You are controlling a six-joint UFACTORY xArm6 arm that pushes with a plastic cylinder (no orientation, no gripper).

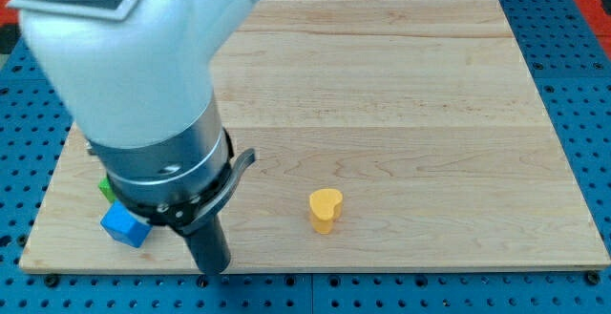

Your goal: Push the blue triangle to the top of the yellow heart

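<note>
A yellow heart (326, 209) stands on the wooden board (430, 114), below its middle. A blue block (126, 226) lies near the board's bottom left corner. The arm's body partly covers it, but it looks like a cube. My tip (214, 269) rests near the board's bottom edge, to the right of the blue block and well to the left of the yellow heart. It touches neither. The arm's large white and grey body (143, 75) hides much of the board's left side.
A green block (106, 188) peeks out from behind the arm, just above the blue block. A blue perforated surface (582, 85) surrounds the board on all sides.
</note>
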